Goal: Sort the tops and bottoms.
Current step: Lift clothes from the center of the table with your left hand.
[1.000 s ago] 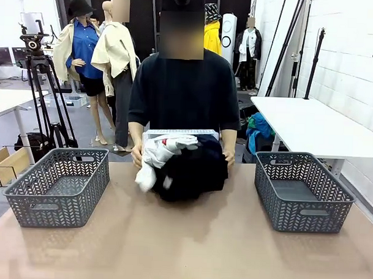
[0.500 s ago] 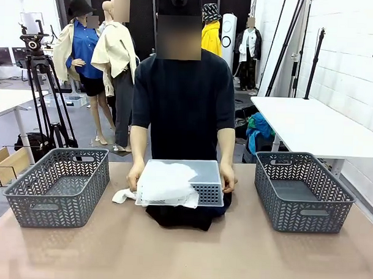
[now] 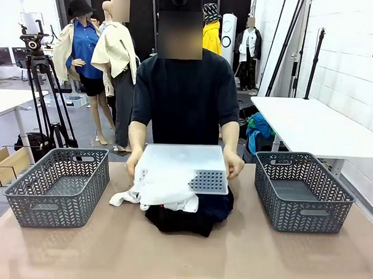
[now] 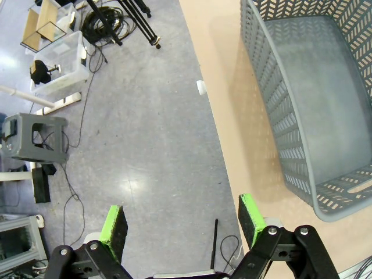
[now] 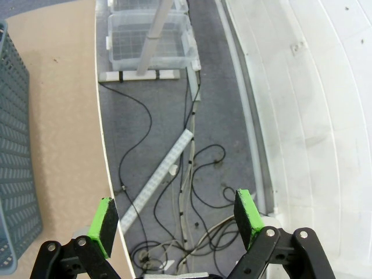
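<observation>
In the front view a pile of clothes lies mid-table. The white tops (image 3: 163, 194) spill out on its left and the dark bottoms (image 3: 193, 214) lie under and to the right. A person's hands (image 3: 233, 165) hold a pale plastic basket (image 3: 182, 169) upside down just above the pile. My left gripper (image 4: 181, 221) is open over the floor beside the table's edge, with nothing between its fingers. My right gripper (image 5: 177, 216) is also open and bare, above the floor and cables off the table's other side.
Two grey lattice baskets stand on the tan table, one at the left (image 3: 59, 185) and one at the right (image 3: 301, 190), both bare inside. The left basket (image 4: 308, 104) also shows in the left wrist view, and the right basket's wall (image 5: 14, 145) in the right wrist view.
The person has tipped the pale basket over and lifted it, and the clothes have dropped out into a pile on the table. Both grippers stay open.
</observation>
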Controlling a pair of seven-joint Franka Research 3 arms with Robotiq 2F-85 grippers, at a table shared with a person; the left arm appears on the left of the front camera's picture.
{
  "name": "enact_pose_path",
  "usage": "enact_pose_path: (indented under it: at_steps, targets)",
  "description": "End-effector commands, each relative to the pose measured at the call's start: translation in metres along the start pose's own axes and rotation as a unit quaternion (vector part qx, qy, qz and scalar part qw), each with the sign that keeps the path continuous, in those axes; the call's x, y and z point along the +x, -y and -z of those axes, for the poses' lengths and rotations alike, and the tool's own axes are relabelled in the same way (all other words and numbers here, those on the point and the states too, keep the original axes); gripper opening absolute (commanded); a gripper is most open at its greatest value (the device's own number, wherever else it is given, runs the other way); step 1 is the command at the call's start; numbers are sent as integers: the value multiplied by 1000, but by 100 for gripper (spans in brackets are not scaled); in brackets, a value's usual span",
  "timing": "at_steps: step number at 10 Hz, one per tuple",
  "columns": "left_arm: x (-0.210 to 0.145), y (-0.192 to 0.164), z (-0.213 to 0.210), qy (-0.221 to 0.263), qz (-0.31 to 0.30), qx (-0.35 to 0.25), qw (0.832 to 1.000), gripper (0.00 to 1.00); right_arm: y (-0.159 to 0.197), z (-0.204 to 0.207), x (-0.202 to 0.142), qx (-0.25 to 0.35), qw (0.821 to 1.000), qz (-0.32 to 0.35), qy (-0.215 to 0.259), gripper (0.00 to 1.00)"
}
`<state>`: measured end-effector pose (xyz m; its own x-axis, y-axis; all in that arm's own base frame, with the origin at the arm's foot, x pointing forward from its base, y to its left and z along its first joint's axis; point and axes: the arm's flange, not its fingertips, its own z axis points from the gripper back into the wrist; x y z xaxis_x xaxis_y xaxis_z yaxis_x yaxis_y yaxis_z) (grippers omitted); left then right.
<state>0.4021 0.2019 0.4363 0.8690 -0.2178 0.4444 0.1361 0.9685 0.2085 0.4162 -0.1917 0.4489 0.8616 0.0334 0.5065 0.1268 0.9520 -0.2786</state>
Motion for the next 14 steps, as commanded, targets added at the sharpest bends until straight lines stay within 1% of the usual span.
enact_pose_path:
  at_steps: [1,14]
  targets:
    - [0,-1,0,-3,-4,10,1000,100,0,1,1,0,1000,-2,-1,100]
    - [0,-1,0,-3,-4,10,1000,100,0,1,1,0,1000,-2,-1,100]
